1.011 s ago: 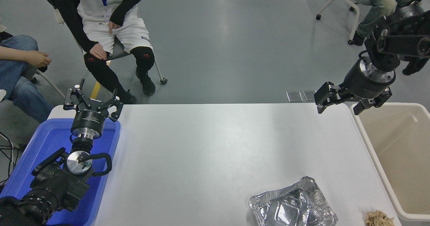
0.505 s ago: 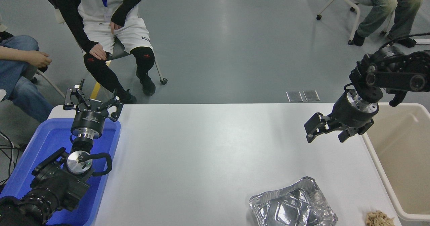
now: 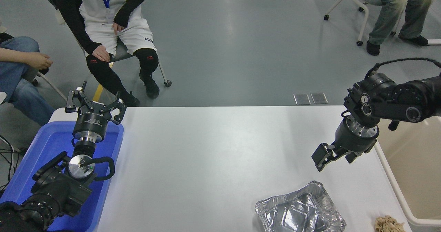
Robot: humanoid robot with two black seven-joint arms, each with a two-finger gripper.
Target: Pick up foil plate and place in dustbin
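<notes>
Near the tabletop's point(image 3: 213, 156) close right corner lies the foil plate point(image 3: 299, 211), crumpled and shiny, touched by nothing. Above and just beyond the plate hangs the right claw point(image 3: 332, 156), fingers spread and empty. Right of the plate stands the beige dustbin point(image 3: 396, 190); a tan fibrous clump point(image 3: 389, 224) lies between them. Far left of the plate, the left claw point(image 3: 93, 102) rests parked and spread over a blue tub point(image 3: 44, 145).

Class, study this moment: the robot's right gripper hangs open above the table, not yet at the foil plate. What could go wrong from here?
1. The foil plate is crumpled and thin; the right gripper may crush it or slip off its rim.
2. The plate lies at the table's near edge; a nudge could push it off.
3. The tan clump lies beside it and might get swept along toward the dustbin.
</notes>
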